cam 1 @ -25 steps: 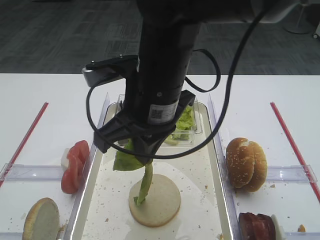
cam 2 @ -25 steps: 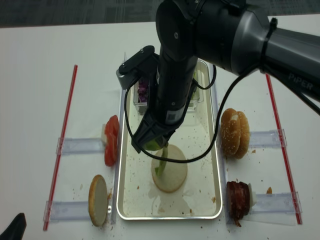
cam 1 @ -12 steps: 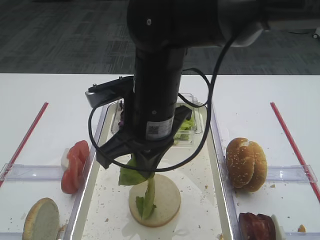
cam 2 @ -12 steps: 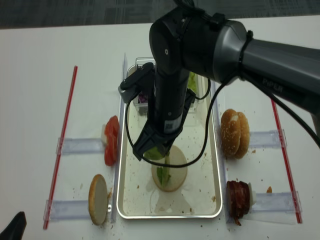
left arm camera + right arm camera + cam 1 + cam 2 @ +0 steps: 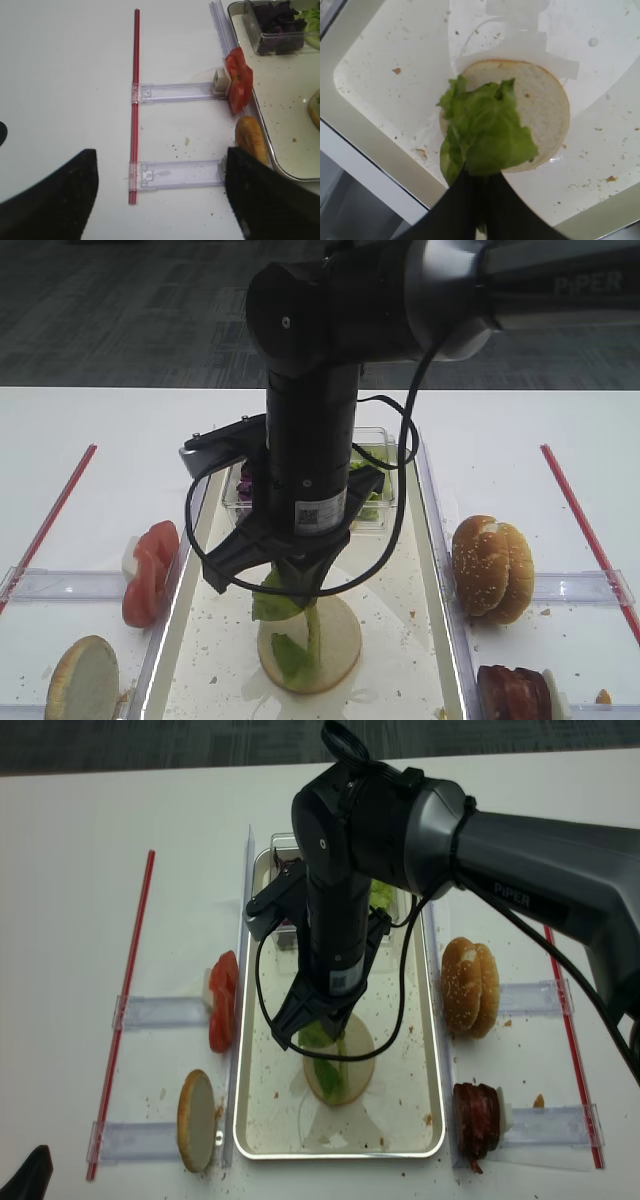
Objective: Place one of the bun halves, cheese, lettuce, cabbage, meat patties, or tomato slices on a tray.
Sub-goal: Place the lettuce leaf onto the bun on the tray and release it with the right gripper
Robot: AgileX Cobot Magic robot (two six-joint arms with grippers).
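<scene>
Lettuce (image 5: 487,132), a crinkly light-green leaf, hangs from the right claw (image 5: 479,187), whose two dark fingers are pressed together on its stem end. The leaf's lower tip rests on a flat pale bun half (image 5: 335,640) lying cut side up on the tray (image 5: 405,1120). In the right wrist view the leaf covers the left part of that bun round, and the tray floor around it is speckled with crumbs.

At the far end of the tray sits a clear plastic tub (image 5: 385,508) with more green leaves and, in its left part, dark purple cabbage (image 5: 277,20). The right arm (image 5: 350,870) stands nearly upright over the tray middle and hides much of the tub.

On the white counter (image 5: 60,75) left of the tray, red tomato slices (image 5: 222,1001) stand on edge against a clear holder, and nearer the front another bun half (image 5: 196,1119) leans on edge. Right of the tray stand sesame-seeded bun tops (image 5: 470,987), with dark brown meat patties (image 5: 478,1120) in front of them. A red strip (image 5: 134,100) runs along the counter on each outer side.

The left claw (image 5: 160,195) hangs over the counter well left of the tray, its fingers spread wide apart and holding nothing.
</scene>
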